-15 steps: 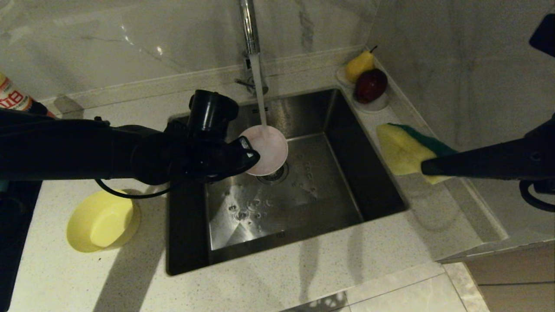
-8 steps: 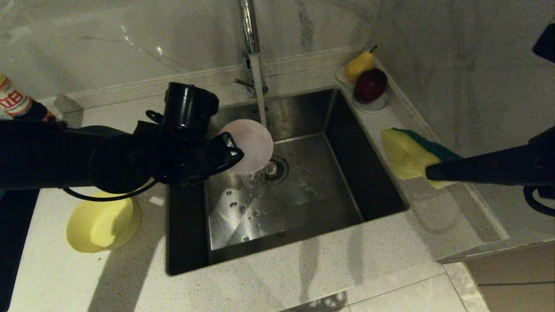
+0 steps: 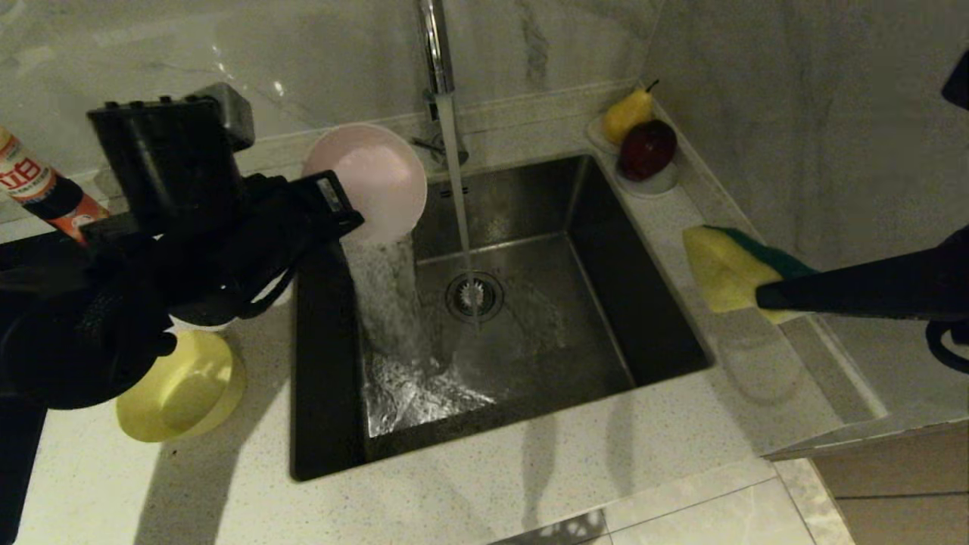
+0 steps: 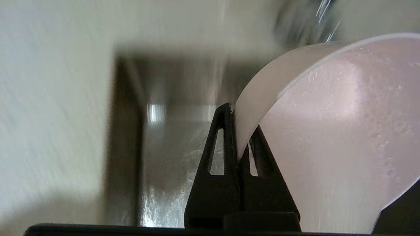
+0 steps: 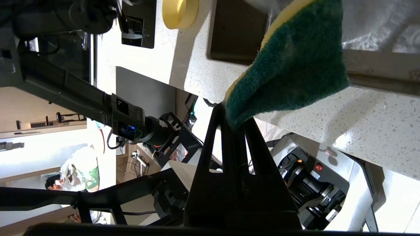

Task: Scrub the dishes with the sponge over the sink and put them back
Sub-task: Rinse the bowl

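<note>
My left gripper [image 3: 341,204] is shut on the rim of the pale pink bowl [image 3: 367,178], held tipped above the sink's [image 3: 606,303] back left corner. Water spills from the bowl into the basin. In the left wrist view the fingertips [image 4: 238,118] pinch the bowl's wall [image 4: 328,131]. The tap [image 3: 433,45] runs a thin stream onto the drain. My right gripper [image 3: 761,295] is shut on a corner of the sponge [image 3: 723,269], over the counter right of the sink. The sponge's green face [image 5: 295,65] shows above the closed jaws [image 5: 234,119]. A yellow bowl [image 3: 182,390] sits on the counter left of the sink.
A pear [image 3: 627,113] and a red apple [image 3: 647,147] rest on white saucers at the sink's back right corner. A bottle [image 3: 34,189] stands at the far left. The marble wall runs close behind and along the right.
My left arm has lifted the pink bowl up and to the left, out from under the tap, and tipped it so water pours out. The right gripper and sponge drifted slightly right.
</note>
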You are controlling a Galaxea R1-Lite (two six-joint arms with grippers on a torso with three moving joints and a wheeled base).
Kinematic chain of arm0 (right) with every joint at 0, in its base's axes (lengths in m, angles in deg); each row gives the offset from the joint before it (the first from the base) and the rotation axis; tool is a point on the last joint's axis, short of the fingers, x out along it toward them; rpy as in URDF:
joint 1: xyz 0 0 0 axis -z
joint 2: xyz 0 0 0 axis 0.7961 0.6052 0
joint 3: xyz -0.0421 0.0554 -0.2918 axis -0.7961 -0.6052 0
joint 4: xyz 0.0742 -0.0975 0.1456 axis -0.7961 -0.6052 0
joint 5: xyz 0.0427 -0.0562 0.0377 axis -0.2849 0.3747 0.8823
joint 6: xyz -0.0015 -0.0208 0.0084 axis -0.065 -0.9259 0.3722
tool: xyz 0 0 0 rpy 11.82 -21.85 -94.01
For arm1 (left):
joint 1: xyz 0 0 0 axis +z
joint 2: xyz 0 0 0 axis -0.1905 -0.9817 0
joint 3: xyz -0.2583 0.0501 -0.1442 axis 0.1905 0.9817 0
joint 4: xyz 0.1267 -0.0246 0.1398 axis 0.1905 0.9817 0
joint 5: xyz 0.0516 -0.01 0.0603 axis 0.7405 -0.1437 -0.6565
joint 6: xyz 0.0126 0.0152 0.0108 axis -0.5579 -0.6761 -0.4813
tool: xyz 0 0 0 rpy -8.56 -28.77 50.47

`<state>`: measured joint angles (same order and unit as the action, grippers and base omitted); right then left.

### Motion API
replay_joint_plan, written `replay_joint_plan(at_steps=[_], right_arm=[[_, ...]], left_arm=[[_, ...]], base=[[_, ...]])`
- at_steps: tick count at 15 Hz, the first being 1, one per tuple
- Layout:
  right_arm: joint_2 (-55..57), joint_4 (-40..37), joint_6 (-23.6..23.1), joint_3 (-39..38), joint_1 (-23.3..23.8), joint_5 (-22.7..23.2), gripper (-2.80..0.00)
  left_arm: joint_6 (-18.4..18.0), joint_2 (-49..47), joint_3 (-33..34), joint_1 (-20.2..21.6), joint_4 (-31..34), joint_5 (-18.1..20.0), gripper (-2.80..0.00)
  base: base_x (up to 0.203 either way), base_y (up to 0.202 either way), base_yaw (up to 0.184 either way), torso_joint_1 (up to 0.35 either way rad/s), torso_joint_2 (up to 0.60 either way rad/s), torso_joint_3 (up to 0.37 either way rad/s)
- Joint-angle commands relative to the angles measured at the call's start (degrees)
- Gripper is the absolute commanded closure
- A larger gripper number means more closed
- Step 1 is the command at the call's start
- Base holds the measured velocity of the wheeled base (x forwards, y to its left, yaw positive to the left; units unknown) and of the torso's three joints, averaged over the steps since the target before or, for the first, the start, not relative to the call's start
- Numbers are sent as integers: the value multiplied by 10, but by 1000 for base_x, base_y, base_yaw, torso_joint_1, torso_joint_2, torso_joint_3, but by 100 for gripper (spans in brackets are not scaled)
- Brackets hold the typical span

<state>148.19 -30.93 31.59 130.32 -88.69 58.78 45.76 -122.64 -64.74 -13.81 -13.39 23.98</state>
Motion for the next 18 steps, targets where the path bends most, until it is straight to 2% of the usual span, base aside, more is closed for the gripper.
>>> replay_joint_plan(at_steps=[1, 3, 7, 9, 14, 18], right_arm=[[5, -1, -1, 1, 2, 1, 0], [6, 0, -5, 1, 7, 1, 0], [11, 4, -3, -12, 13, 5, 0], [7, 4, -3, -18, 14, 7, 0], [8, 5, -1, -36, 16, 7, 0], [3, 32, 1, -38, 22, 5, 0]], left_arm=[[-38, 14, 32, 6, -115, 1, 0], [-52, 1, 57, 7, -198, 12, 0], [-117, -10, 111, 9, -348, 43, 0], [-140, -5, 125, 11, -392, 54, 0], [-163, 42, 126, 11, -392, 59, 0], [-149, 57, 138, 23, -330, 63, 0]], base=[[0, 0, 0, 0, 0, 0], [0, 0, 0, 0, 0, 0], [0, 0, 0, 0, 0, 0], [0, 0, 0, 0, 0, 0], [0, 0, 0, 0, 0, 0], [0, 0, 0, 0, 0, 0]])
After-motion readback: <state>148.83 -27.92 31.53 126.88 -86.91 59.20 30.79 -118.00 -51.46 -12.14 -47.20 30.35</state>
